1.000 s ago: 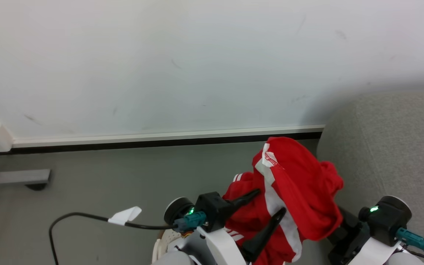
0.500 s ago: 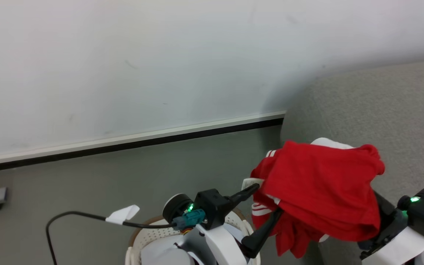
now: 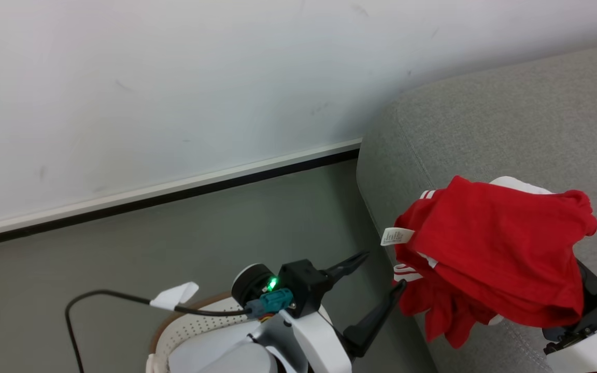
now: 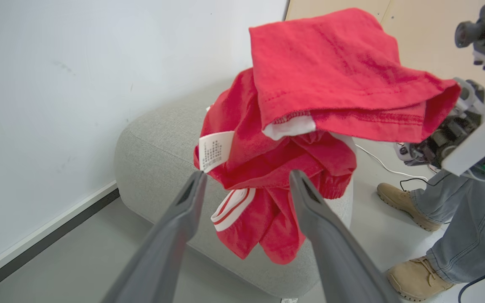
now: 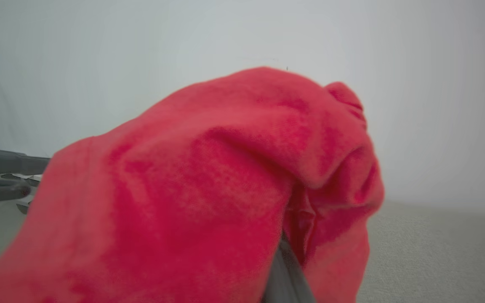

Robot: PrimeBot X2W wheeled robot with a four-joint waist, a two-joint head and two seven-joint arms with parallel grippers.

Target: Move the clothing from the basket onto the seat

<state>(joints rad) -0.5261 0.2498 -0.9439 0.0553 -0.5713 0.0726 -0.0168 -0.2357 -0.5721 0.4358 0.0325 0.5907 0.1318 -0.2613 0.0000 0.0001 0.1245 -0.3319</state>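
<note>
The red jersey [image 3: 495, 254] with white trim hangs bunched in the air over the left end of the grey sofa [image 3: 485, 114]. It is draped over my right gripper [image 5: 282, 269], whose fingers are buried in the cloth and shut on it. My left gripper [image 3: 384, 269] stands open just left of the jersey, nothing between its fingers. In the left wrist view the jersey [image 4: 310, 84] hangs just beyond the left gripper [image 4: 246, 176]. The cream basket [image 3: 195, 329] sits at the bottom left, under my left arm.
A white wall with a dark skirting line [image 3: 174, 194] runs behind the grey floor. A black cable with a white tag [image 3: 176, 296] loops from my left wrist. A person's legs in jeans and tan boots [image 4: 406, 206] stand to the right of the sofa in the left wrist view.
The head camera has swung right, bringing more sofa into view. My right gripper has carried the jersey right, over the sofa, and away from the left fingers.
</note>
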